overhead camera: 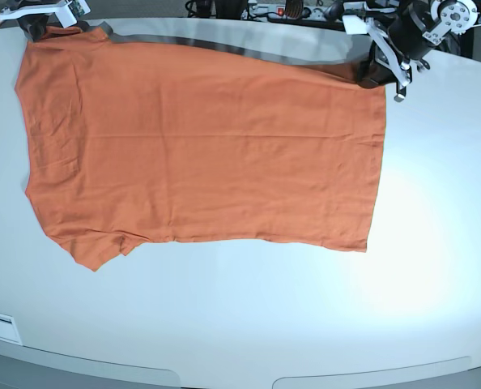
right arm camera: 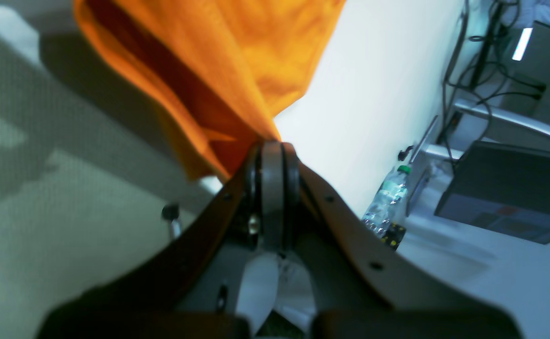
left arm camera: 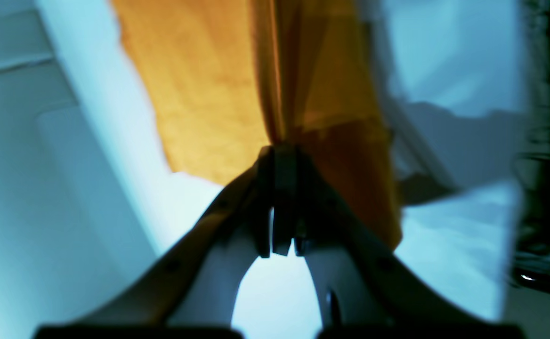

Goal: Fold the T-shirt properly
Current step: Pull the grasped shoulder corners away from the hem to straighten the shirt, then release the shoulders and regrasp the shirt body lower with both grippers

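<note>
Both end effectors pinch the shirt's far edge, one at each corner.

The shirt (overhead camera: 200, 146) is held spread over the upper left and middle of the white surface (overhead camera: 305, 324). The left end effector (overhead camera: 382, 69), upper right of the frame, and the right end effector (overhead camera: 38, 24), upper left, are each pressed together on cloth. To fold well, I'd carry both corners level and together, keeping the edge taut so no wrinkles set.

The T-shirt (overhead camera: 200, 146) is held spread over the table (overhead camera: 305, 316). The right gripper (overhead camera: 38, 24) and the left gripper (overhead camera: 376, 71) each pinch a far corner.
</note>
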Controlling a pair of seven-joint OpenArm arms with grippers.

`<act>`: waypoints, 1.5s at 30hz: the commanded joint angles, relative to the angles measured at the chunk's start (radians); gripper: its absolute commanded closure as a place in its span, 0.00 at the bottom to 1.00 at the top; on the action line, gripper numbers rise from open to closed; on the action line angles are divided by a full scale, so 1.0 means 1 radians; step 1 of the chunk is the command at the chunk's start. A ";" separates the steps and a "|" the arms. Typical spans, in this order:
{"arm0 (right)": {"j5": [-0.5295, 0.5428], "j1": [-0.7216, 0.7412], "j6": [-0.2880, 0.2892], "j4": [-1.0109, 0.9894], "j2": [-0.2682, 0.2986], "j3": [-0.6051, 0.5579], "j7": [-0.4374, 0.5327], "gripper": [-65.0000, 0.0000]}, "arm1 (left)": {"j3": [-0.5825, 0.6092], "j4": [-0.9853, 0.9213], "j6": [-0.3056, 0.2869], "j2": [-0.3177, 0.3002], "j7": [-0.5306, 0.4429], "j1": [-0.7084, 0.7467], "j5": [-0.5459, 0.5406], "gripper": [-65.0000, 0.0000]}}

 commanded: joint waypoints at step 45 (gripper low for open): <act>0.516 0.686 0.166 -0.174 0.092 0.018 0.213 1.00 | -0.013 -0.224 -0.026 0.089 -0.361 -0.414 -0.317 1.00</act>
